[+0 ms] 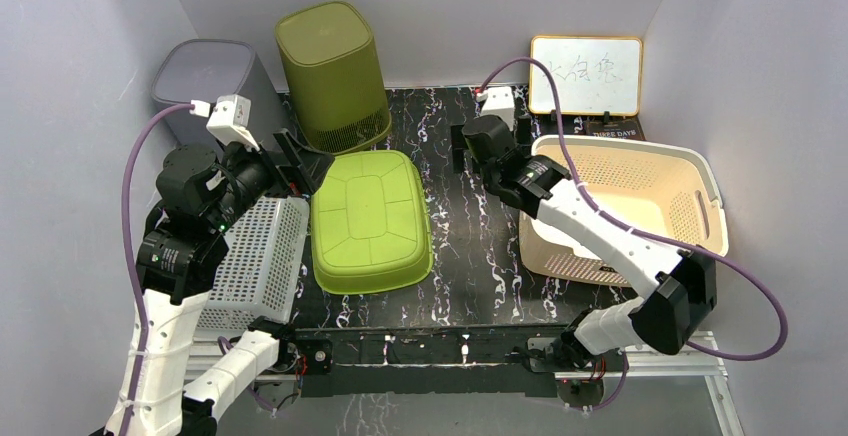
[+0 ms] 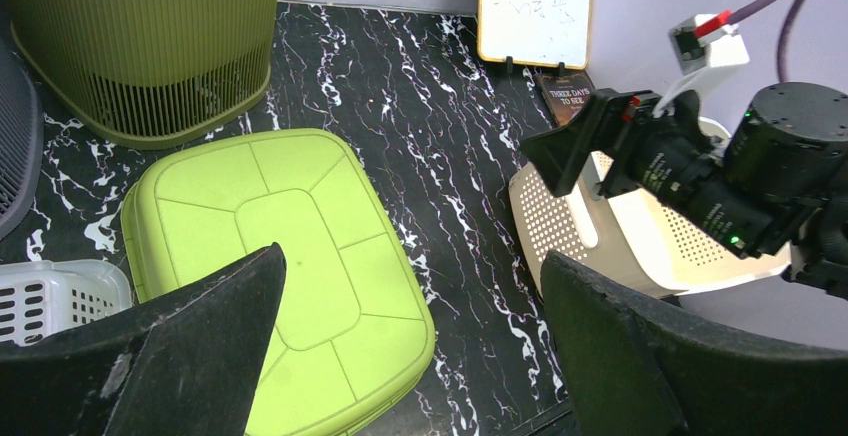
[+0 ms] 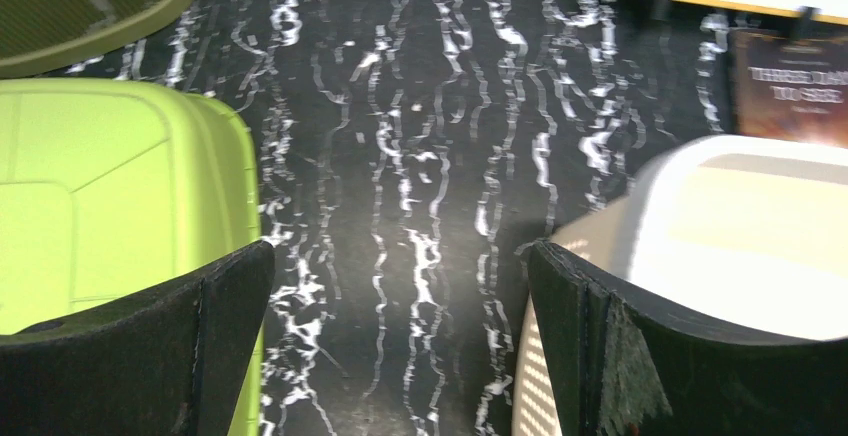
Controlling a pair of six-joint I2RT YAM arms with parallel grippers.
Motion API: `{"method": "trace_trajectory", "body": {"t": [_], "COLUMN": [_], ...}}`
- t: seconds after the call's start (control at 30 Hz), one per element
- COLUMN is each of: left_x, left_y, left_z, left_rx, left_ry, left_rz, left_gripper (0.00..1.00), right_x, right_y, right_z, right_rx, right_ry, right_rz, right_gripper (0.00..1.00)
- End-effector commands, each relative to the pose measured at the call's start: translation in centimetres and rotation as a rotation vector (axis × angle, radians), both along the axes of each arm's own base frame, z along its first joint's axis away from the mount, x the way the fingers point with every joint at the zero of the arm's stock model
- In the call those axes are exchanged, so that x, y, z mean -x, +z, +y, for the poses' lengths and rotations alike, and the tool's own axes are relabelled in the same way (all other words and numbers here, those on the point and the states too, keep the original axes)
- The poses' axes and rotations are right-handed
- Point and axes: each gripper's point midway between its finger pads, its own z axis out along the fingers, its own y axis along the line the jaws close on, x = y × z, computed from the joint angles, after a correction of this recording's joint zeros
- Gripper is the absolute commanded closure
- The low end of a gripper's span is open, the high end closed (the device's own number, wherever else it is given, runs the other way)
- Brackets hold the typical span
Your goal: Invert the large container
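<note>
Task looks done to me: large lime-green plastic tub (image 1: 370, 221) sits base-up just below my left pincer (image 1: 312, 171) and off to the left of my right pincer (image 1: 490, 146), both 2 spread wide, gripping nothing; only pulling back remains.

The large container (image 1: 370, 221) lay bottom-up on the surface (image 1: 465, 246). Behind it stood a slatted bin (image 1: 332, 76), with a second bin (image 1: 205, 81) to that one's left. A mesh basket (image 1: 255, 266) lay just left of the container; a perforated basket (image 1: 640, 206) sat apart on the right, a whiteboard (image 1: 586, 76) behind it.
</note>
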Motion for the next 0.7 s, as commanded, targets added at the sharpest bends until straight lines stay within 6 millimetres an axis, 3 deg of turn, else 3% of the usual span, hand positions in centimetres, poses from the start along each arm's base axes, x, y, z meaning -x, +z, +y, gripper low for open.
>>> {"method": "trace_trajectory", "body": {"t": [0.0, 0.2, 0.4, 0.5, 0.67], "left_x": [-0.2, -0.5, -0.7, -0.9, -0.9], "left_y": [-0.1, -0.9, -1.3, -1.9, -2.8], "left_z": [-0.5, -0.8, -1.2, -1.5, -1.5], "left_rx": [0.01, 0.014, 0.022, 0.027, 0.017], "left_ry": [-0.021, -0.031, -0.049, -0.06, -0.062], "left_rz": [-0.003, 0.016, 0.026, 0.037, 0.059], "left_gripper": [0.02, 0.02, 0.02, 0.02, 0.02], "right_x": [1.0, 3.3, 6.4, 7.7, 9.1], "right_y": [3.3, 4.3, 1.5, -0.4, -2.8], "right_z": [-4.0, -7.2, -9.9, -9.8, -10.1], "right_rx": [0.057, 0.093, 0.157, 0.134, 0.113], "right_ry": [-0.142, -0.213, -0.286, -0.257, -0.249], "right_rz": [-0.045, -0.025, 0.091, 0.143, 0.189], "right_gripper": [0.02, 0.02, 0.02, 0.03, 0.2]}}
